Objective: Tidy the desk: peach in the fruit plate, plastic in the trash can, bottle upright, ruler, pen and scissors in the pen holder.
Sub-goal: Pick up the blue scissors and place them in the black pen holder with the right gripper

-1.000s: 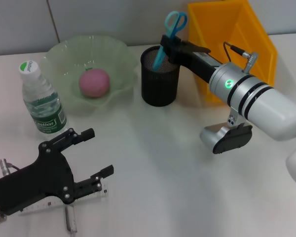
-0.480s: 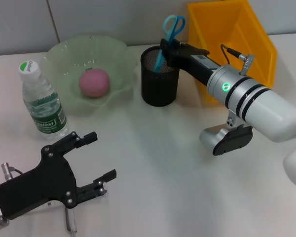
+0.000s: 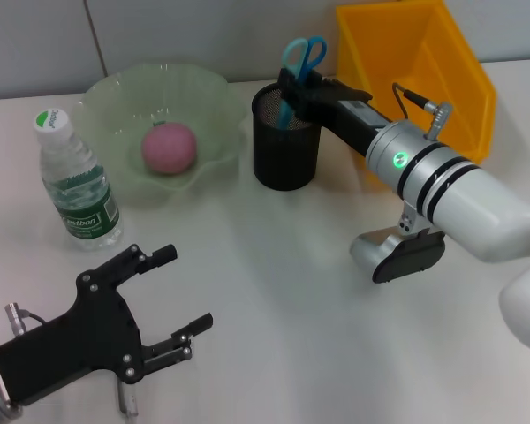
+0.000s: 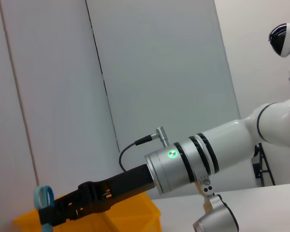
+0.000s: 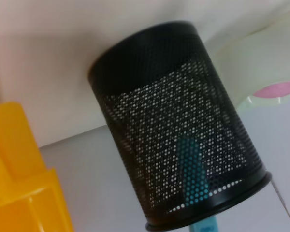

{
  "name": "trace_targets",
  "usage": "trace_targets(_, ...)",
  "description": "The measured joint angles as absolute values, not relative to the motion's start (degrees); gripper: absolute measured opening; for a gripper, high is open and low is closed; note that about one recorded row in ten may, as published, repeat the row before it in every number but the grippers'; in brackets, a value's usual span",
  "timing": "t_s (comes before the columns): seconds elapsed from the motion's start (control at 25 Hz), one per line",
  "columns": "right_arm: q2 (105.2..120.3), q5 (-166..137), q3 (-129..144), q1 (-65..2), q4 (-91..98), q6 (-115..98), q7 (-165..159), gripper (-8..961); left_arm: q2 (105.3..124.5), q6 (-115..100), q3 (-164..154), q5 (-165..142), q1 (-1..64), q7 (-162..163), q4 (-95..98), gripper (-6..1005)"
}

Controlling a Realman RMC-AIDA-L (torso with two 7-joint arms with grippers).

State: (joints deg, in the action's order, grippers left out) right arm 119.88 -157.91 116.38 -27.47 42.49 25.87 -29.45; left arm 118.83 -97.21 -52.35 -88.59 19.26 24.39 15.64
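My right gripper is letting go of the blue-handled scissors, which stand with their blades down in the black mesh pen holder. The right wrist view shows a blue blade through the pen holder's mesh. The pink peach lies in the green fruit plate. The bottle stands upright at the left. My left gripper is open low over the front left of the desk. One end of the pen shows under it. The ruler and the plastic are out of view.
The yellow trash can stands at the back right, close to the right of the pen holder. It also appears as the yellow trash can in the right wrist view. The left wrist view shows my right arm against a grey wall.
My right gripper has shifted slightly left with the scissors over the pen holder. My left gripper has moved nearer and a little right, and now covers the ruler.
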Motion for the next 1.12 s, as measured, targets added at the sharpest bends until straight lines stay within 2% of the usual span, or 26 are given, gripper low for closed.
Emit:
trace_targets(0.12,119.88,-156.5,117.41,-27.52,41.66,27.08,-28.36,421,118.83,-97.13,-52.37,-88.21,19.25,21.81,14.19,792)
trace_targets(0.56,119.88,-153.43,117.8,-27.31,42.92,27.95,-26.68,422,118.82,-97.21,-52.38,-87.76,19.04,21.17,14.04,792)
trace_targets(0.88,119.88,-153.33,118.35,-26.8,42.78,31.29,-26.87,640,118.82,-97.21,-52.29,-87.28,19.11,21.17,14.06,792)
trace_targets(1.12,119.87,-152.8,117.96,-26.07,44.33,37.71,-33.78,636,118.75,-96.81,-52.24,-86.74,19.52,21.18,14.09,792)
